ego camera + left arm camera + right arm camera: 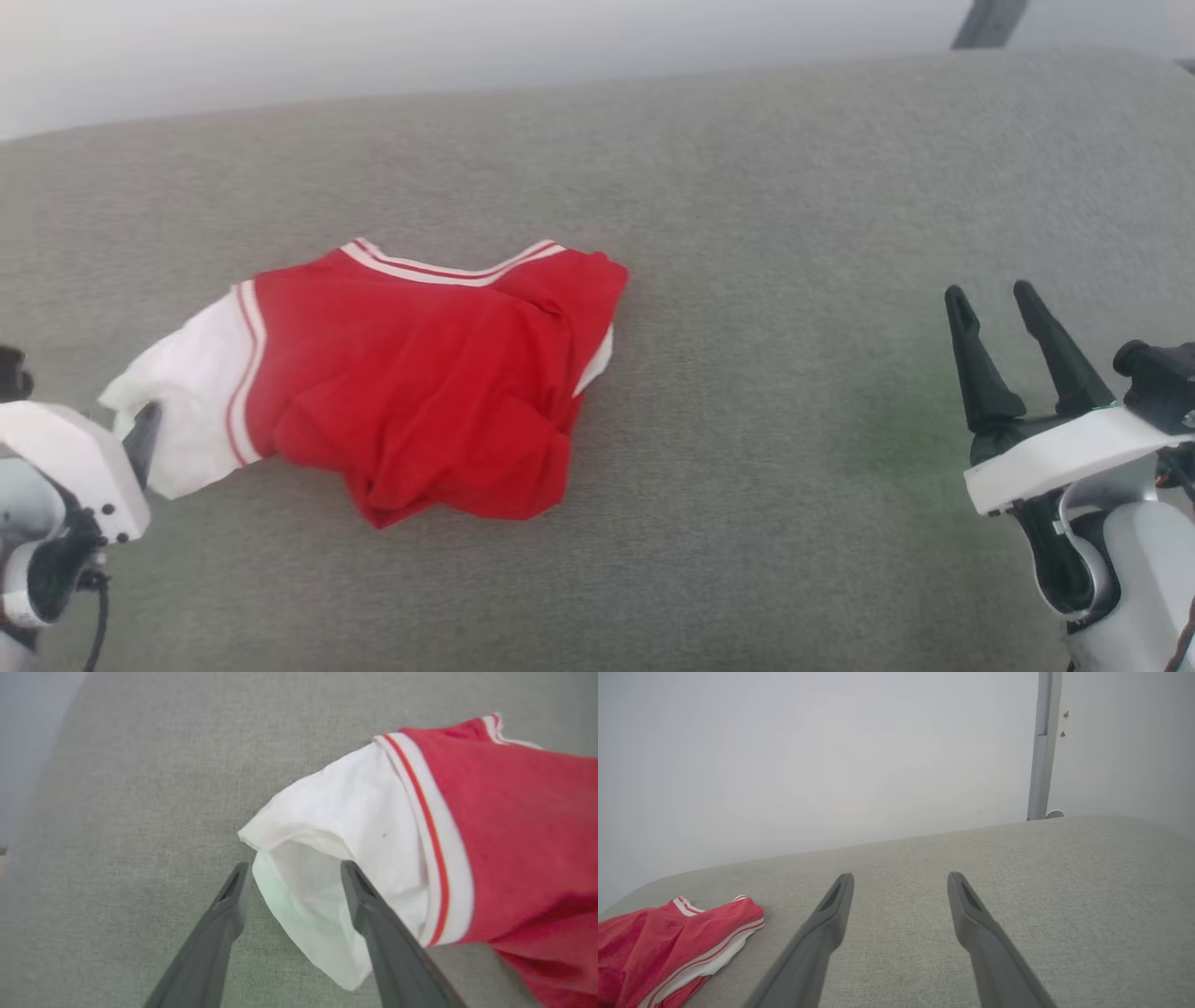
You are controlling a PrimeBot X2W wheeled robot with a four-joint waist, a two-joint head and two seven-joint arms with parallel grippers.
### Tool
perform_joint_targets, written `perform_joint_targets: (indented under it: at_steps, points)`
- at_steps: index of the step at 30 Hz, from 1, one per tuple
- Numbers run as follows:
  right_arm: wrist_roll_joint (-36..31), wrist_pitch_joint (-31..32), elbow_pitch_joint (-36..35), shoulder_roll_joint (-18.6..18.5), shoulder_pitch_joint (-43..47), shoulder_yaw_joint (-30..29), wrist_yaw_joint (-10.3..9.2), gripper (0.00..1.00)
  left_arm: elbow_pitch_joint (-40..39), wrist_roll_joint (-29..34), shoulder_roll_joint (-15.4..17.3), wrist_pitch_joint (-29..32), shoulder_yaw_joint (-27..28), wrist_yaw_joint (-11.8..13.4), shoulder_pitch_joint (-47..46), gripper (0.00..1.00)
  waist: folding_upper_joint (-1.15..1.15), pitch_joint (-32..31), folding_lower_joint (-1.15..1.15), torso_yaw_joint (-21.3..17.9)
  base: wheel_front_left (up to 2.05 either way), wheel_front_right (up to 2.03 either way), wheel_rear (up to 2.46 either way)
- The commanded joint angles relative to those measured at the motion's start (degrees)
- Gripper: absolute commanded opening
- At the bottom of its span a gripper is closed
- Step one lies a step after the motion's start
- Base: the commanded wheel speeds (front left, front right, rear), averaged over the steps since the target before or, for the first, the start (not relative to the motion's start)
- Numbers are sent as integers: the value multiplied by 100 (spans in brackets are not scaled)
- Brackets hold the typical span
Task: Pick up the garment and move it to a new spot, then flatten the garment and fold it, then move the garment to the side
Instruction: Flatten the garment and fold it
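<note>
The garment [411, 383], a red jersey with white sleeves and striped trim, lies crumpled on the grey cushioned surface [766, 280], left of centre. Its white sleeve [336, 826] points toward my left gripper [294, 872], whose jaws stand open around the sleeve's loose end; the cloth lies slack between them, with no pinch. From the head camera that gripper [140, 429] sits at the sleeve's tip at the far left. My right gripper [994, 303] stands open and empty far to the right, over bare surface. The right wrist view has the garment [668, 947] at its lower left and the open gripper [901, 879].
A pale wall [831, 756] runs behind the surface's far edge. A grey vertical post [1041, 746] stands at the back right. Bare grey surface [794, 448] stretches between the garment and my right gripper.
</note>
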Motion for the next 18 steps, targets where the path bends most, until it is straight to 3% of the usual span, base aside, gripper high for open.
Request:
perform_joint_targets:
  at_steps: [1,9,18]
  points:
    - [7,41,-23,7,67,-3,-2,100,-116,106,-3,-154,-13,-44,50,100,0,-153,0,176,0,0,0]
    - [29,338,-43,-14,283,59,-1,100,-980,694,-204,-1636,-119,-122,486,100,0,-480,0,777,0,0,0]
    - [35,666,-24,-30,220,186,-2,100,-1522,993,-688,-3084,-122,40,1133,100,0,-581,0,1499,0,0,0]
